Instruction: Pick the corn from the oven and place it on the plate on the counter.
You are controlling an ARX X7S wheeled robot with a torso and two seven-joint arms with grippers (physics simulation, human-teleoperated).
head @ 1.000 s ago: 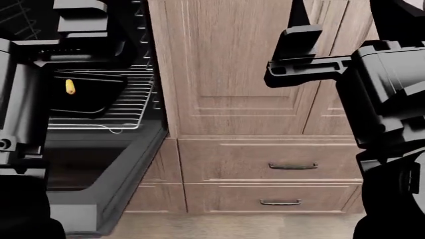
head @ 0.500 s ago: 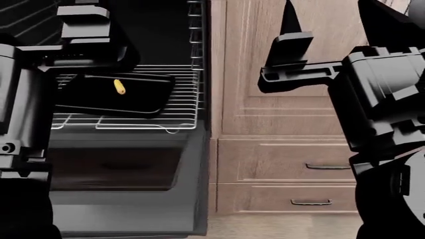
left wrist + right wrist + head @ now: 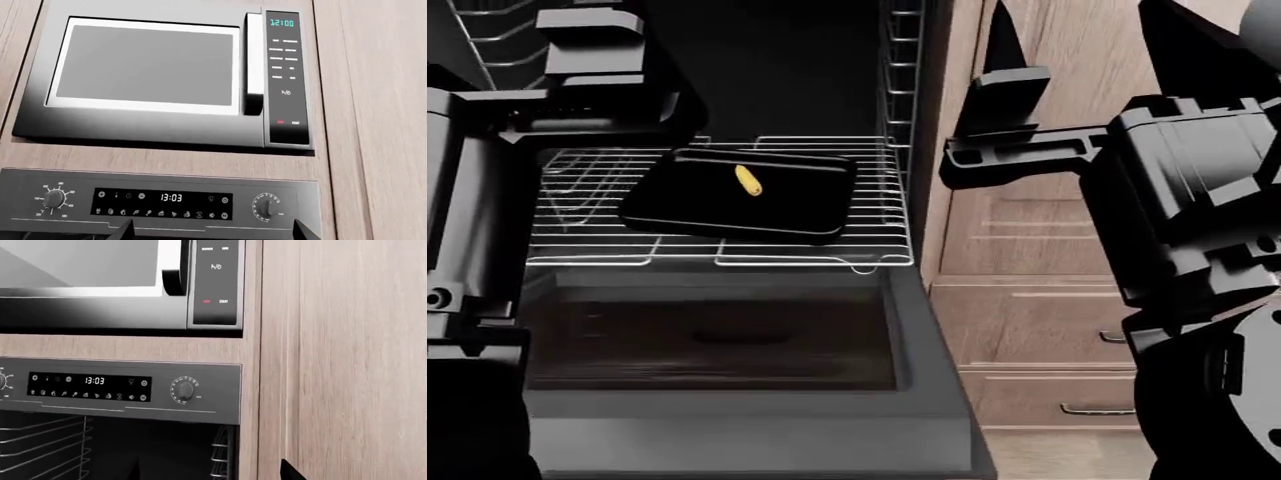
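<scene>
- I see the oven [image 3: 761,90] open in front of me, with its black door [image 3: 721,400] folded down flat.
- The corn [image 3: 749,180] lies on a black baking tray [image 3: 741,195], near the middle of it.
- The tray sits on a silver wire rack [image 3: 868,235] inside the oven and is turned a little crooked on it.
- My left hand [image 3: 594,45] is up high in front of the oven, to the left of the tray. It is not touching the corn. I cannot tell if its fingers are apart or together.
- My right hand [image 3: 1004,80] is up in front of the wooden cupboard door [image 3: 1054,240], to the right of the oven. It holds nothing that I can see, and I cannot tell if it is apart or together.
- From my left wrist camera I see a silver microwave [image 3: 160,80] set in the wood wall, with the oven's control panel [image 3: 160,200] right under it. The panel clock shows 13:03.
- From my right wrist camera I see the same panel with a round knob [image 3: 183,388], and the dark inside of the oven under it.
- Under the cupboard door there are wooden drawers [image 3: 1054,330] with dark bar handles.
</scene>
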